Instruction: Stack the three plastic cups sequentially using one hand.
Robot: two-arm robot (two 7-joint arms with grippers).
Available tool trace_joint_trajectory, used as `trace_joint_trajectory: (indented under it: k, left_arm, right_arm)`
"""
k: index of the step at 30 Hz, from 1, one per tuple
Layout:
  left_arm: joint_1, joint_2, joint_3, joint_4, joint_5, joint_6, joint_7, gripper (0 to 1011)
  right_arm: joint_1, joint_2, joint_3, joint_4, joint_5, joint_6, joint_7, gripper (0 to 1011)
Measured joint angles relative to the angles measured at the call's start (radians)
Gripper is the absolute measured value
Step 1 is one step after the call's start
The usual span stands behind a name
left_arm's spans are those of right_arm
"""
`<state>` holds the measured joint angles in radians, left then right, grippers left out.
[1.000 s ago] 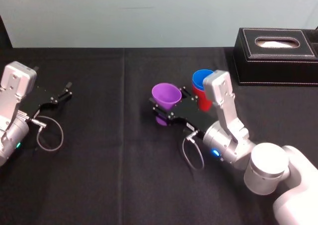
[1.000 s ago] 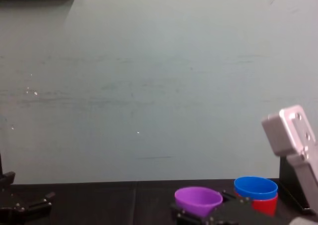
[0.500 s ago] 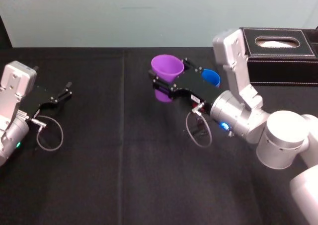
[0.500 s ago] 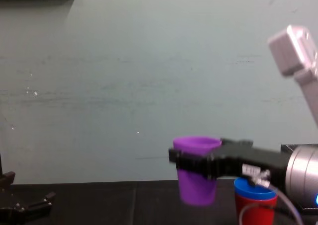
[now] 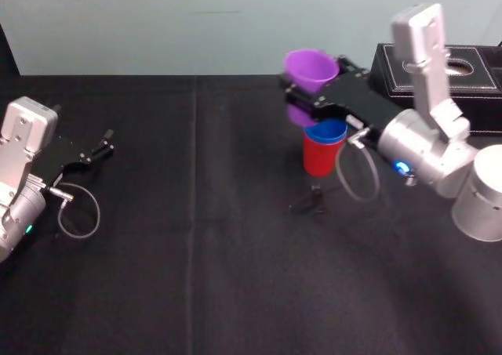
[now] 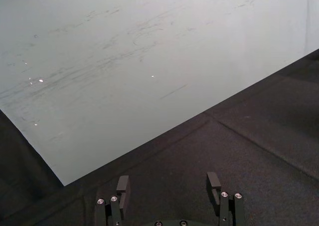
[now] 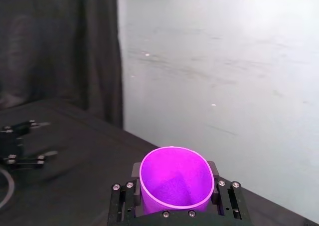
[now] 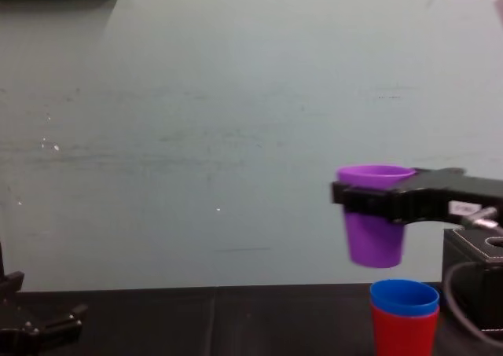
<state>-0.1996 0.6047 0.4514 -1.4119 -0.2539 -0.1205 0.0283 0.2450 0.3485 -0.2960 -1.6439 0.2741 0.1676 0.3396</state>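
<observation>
Stacking judged two-thirds done: blue cup (image 8: pixel 404 296) nested in red cup (image 8: pixel 404 334) on black-draped counter (image 5: pixel 196 253). Purple cup (image 8: pixel 376 242) aloft, clear above the pair and a little to their left, clamped near its rim by right tool (image 8: pixel 369 201); left to do, by appearances: lining up and lowering in. Left tool (image 6: pixel 169 186) parked at counter's left, jaws apart, empty. Behind, pale scuffed wall (image 8: pixel 196 136); black tissue box (image 5: pixel 478 85) at right.
</observation>
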Motion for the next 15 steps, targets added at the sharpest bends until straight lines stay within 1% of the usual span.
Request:
trace_joint_trajectory:
  k: [1,6,9,15]
  left_arm:
    - [0.000,0.000,0.000,0.000,0.000,0.000,0.000,1005]
    - [0.000,0.000,0.000,0.000,0.000,0.000,0.000,1005]
    - [0.000,0.000,0.000,0.000,0.000,0.000,0.000,1005]
    - [0.000,0.000,0.000,0.000,0.000,0.000,0.000,1005]
  right_arm:
    - [0.000,0.007,0.012,0.005,0.005,0.000,-0.004,754]
    - [0.002,0.019,0.035,0.018,0.017,0.001,-0.016,754]
    - [0.000,0.021,0.043,0.023,0.023,0.004,-0.023,754]
    - [-0.004,0.023,0.044,0.031,0.028,0.006,-0.029,754]
